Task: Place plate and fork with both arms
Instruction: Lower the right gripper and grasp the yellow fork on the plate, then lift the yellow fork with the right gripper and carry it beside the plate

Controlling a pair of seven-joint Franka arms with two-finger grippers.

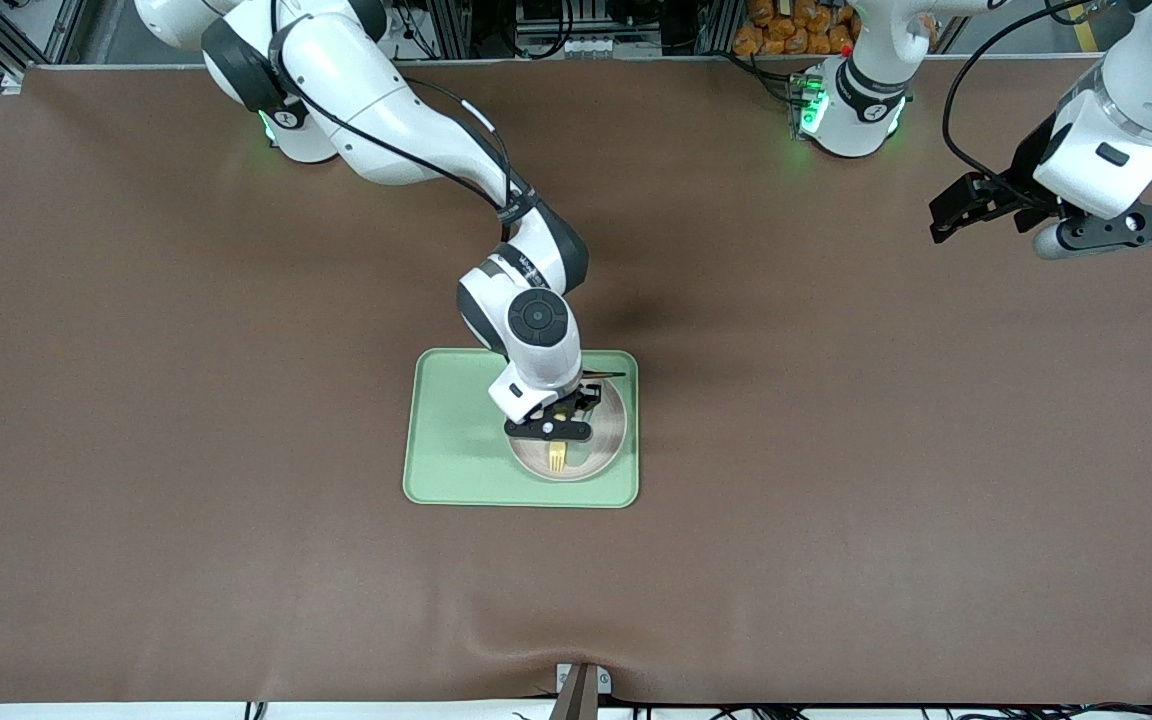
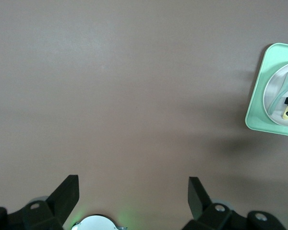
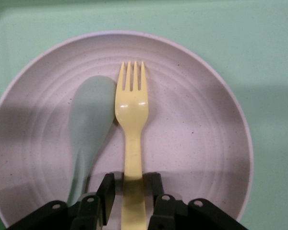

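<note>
I had the right gripper (image 3: 129,191) low over the plate (image 1: 604,445), its fingers closing around the handle of the fork (image 3: 131,124), which lay in the plate beside a green spoon (image 3: 89,129), just below the middle of the front frame. The fork looked light, stiff and slick, so I judged the narrow handle the right place to take it. The plate sat in the green tray (image 1: 456,440), while the left gripper (image 2: 133,191) waited spread wide over bare table at the upper right.
</note>
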